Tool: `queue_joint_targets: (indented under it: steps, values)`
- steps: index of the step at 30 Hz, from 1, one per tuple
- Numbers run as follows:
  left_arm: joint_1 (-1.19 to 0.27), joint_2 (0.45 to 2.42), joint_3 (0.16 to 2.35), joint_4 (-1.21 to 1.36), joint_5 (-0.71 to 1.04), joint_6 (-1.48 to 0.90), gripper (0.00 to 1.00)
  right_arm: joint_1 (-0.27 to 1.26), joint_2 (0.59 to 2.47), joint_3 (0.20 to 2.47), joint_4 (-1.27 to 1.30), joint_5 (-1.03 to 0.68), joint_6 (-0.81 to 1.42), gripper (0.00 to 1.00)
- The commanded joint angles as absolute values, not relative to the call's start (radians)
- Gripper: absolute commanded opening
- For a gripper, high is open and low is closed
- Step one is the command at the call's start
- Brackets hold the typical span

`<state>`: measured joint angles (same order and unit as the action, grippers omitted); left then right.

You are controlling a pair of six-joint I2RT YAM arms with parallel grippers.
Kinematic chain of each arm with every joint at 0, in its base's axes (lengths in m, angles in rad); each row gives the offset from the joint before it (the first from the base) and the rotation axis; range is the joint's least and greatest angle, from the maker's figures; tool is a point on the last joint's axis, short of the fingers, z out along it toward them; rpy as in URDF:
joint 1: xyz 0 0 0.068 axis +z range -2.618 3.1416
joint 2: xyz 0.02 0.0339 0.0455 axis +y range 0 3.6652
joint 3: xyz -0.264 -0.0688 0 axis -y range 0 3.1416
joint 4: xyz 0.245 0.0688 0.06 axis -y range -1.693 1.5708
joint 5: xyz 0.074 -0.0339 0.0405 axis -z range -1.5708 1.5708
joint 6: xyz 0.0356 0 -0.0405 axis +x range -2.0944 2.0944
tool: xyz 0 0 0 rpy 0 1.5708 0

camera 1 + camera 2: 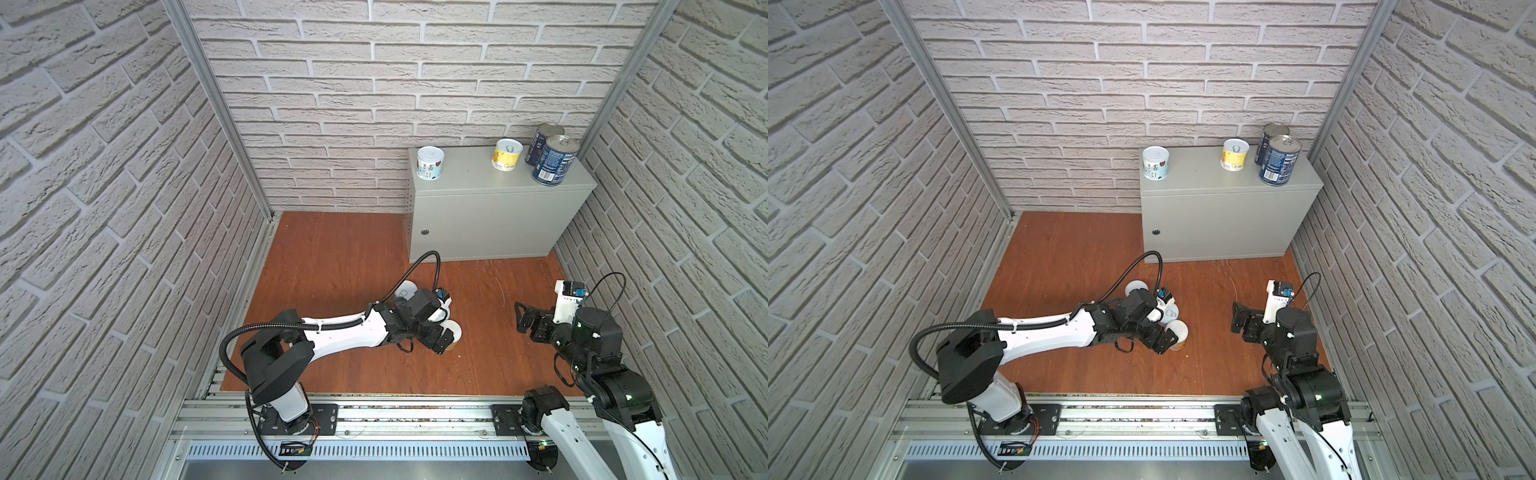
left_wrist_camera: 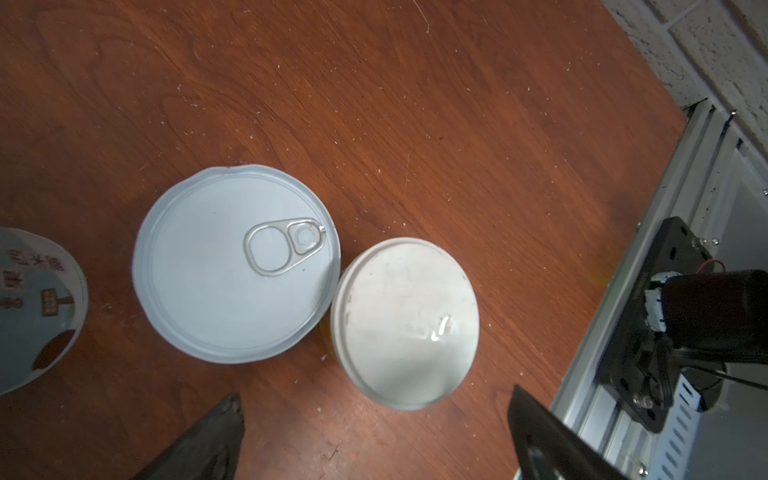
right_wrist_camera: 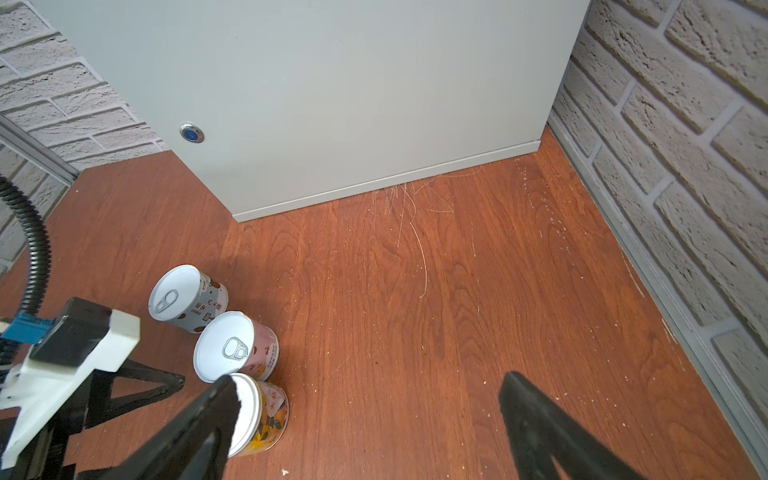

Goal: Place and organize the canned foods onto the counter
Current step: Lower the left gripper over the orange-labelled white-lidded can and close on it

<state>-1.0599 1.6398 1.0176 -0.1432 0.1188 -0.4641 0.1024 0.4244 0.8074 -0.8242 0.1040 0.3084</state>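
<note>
On the counter (image 1: 469,172) stand a white-labelled can (image 1: 430,163), a yellow can (image 1: 507,154) and two taller dark-blue cans (image 1: 555,160). Three short canned foods stand in a row on the wooden floor: grey (image 3: 187,297), pink (image 3: 235,347) and orange (image 3: 266,415). My left gripper (image 2: 374,399) hangs open just above them, its fingers either side of the orange can's white lid (image 2: 405,322), not touching it. The pink can's pull-tab lid (image 2: 237,274) is still on. My right gripper (image 3: 368,380) is open over bare floor, right of the row.
Brick-pattern walls (image 1: 124,208) close in the left, back and right. The counter fills the back right corner, its lock (image 3: 191,134) facing forward. An aluminium rail (image 1: 374,415) carrying both arm bases runs along the front edge. The left arm's cable (image 1: 432,266) loops above the cans.
</note>
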Motion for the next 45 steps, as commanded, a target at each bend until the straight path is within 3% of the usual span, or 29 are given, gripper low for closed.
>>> queue_joint_targets:
  steps: [1,27,45]
  values:
    - [-1.065,1.669,1.056,-0.119,0.138,-0.445,0.98,0.107,0.429,0.798,-0.810,0.126,0.324,0.99]
    - [-1.063,1.824,1.195,-0.163,0.178,-0.378,0.97,0.107,0.456,0.804,-0.822,0.153,0.328,0.98]
    - [-1.066,1.867,1.216,-0.204,0.156,-0.360,0.84,0.107,0.468,0.806,-0.825,0.166,0.332,0.98]
